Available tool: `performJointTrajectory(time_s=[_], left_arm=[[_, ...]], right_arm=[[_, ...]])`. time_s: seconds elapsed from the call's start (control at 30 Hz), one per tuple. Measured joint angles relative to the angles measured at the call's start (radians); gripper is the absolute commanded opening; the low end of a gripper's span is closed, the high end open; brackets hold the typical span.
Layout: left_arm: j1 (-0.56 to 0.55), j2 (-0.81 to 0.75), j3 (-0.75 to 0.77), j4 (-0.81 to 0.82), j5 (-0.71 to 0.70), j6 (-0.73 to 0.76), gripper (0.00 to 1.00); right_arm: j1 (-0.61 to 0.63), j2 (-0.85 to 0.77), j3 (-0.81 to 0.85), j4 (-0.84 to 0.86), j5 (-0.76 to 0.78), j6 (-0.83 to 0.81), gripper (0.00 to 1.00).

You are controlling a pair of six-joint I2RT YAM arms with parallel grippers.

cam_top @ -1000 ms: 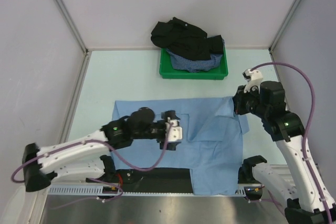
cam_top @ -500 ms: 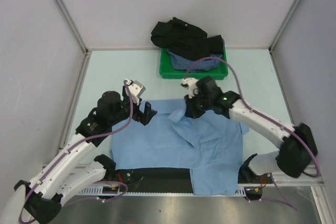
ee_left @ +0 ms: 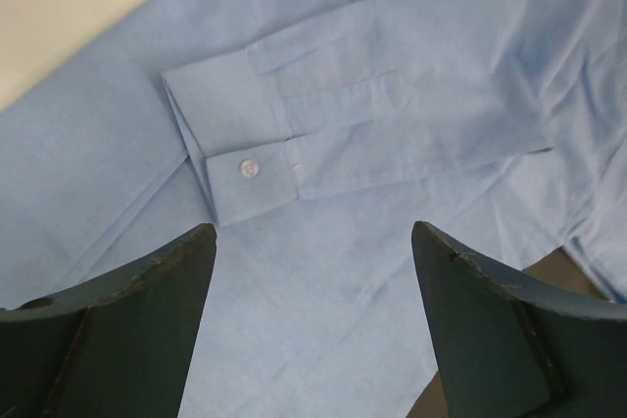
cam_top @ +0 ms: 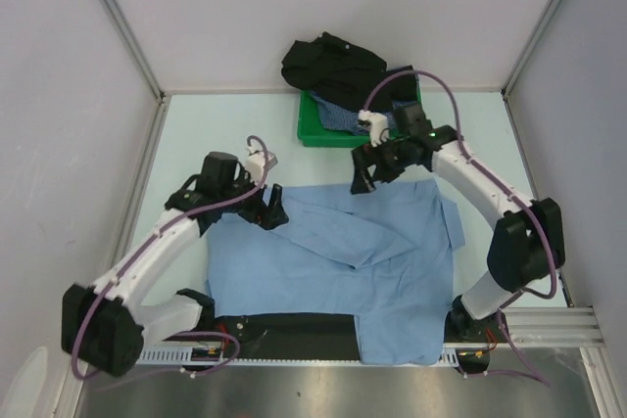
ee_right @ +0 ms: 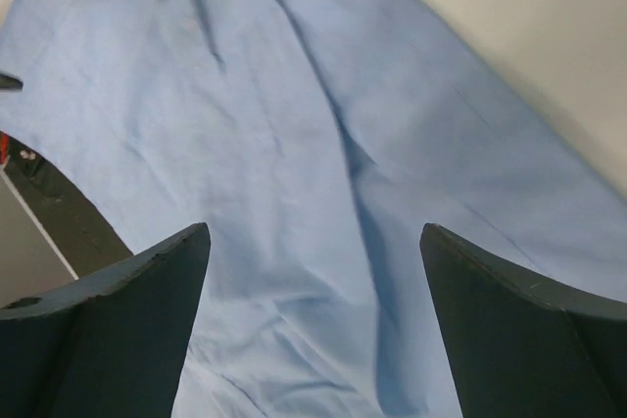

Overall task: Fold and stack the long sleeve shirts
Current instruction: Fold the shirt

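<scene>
A light blue long sleeve shirt (cam_top: 323,271) lies spread on the table, one sleeve folded diagonally across it. Its buttoned cuff (ee_left: 250,168) shows in the left wrist view. My left gripper (cam_top: 273,209) hovers open over the shirt's far left part, nothing between its fingers (ee_left: 313,242). My right gripper (cam_top: 363,177) is open above the shirt's far edge, with only wrinkled blue cloth (ee_right: 294,144) below it (ee_right: 313,237). A black shirt (cam_top: 333,66) and a dark-blue checked shirt (cam_top: 338,117) are heaped in the tray behind.
The green tray (cam_top: 323,137) stands at the back of the table, against the rear wall. Side walls close in left and right. A black strip (cam_top: 294,325) and the arm bases (cam_top: 470,315) line the near edge.
My right gripper pulled the shirt's right part toward the middle, opened and let go, then drew back to the far edge. The left arm swung from the shirt's middle to its far left.
</scene>
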Motion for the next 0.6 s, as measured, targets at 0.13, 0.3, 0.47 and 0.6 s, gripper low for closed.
performJointTrajectory(time_s=[0.13, 0.3, 0.47, 0.6], left_arm=[[-0.006, 0.188, 0.075, -0.043, -0.01, 0.097, 0.82], [0.0, 0.368, 0.18, -0.073, -0.019, 0.143, 0.8], [0.004, 0.533, 0.225, -0.073, -0.021, 0.145, 0.78], [0.008, 0.64, 0.256, -0.065, -0.021, 0.134, 0.75]], right_arm=[[-0.132, -0.074, -0.093, -0.077, -0.022, -0.08, 0.79], [-0.207, -0.069, -0.204, -0.176, -0.033, -0.173, 0.77], [-0.304, -0.025, -0.237, -0.217, -0.037, -0.25, 0.74], [-0.365, 0.021, -0.237, -0.225, -0.041, -0.293, 0.73]])
